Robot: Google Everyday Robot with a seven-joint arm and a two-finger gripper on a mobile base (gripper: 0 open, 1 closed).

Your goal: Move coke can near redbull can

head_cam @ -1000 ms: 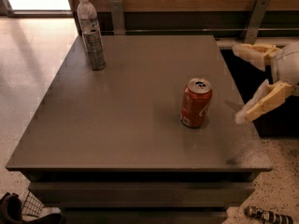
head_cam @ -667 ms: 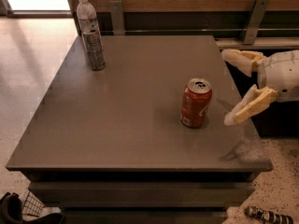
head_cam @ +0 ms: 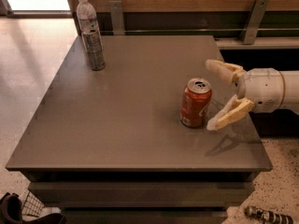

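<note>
The coke can [head_cam: 195, 102] stands upright on the grey table [head_cam: 126, 106], right of the middle. The redbull can [head_cam: 94, 50] stands upright at the table's far left, just in front of a clear water bottle [head_cam: 86, 14]. My gripper [head_cam: 211, 95] comes in from the right, just right of the coke can. Its two tan fingers [head_cam: 225, 71] are spread wide open, one behind and one in front of the can's right side. They do not touch the can.
The table's right edge is under my arm. A wooden wall with metal brackets [head_cam: 254, 14] runs behind the table. A small dark object [head_cam: 266, 215] lies on the floor at lower right, and a dark thing with mesh [head_cam: 18, 208] at lower left.
My gripper has moved left toward the coke can, its fingers still open. The cans and the bottle have not moved.
</note>
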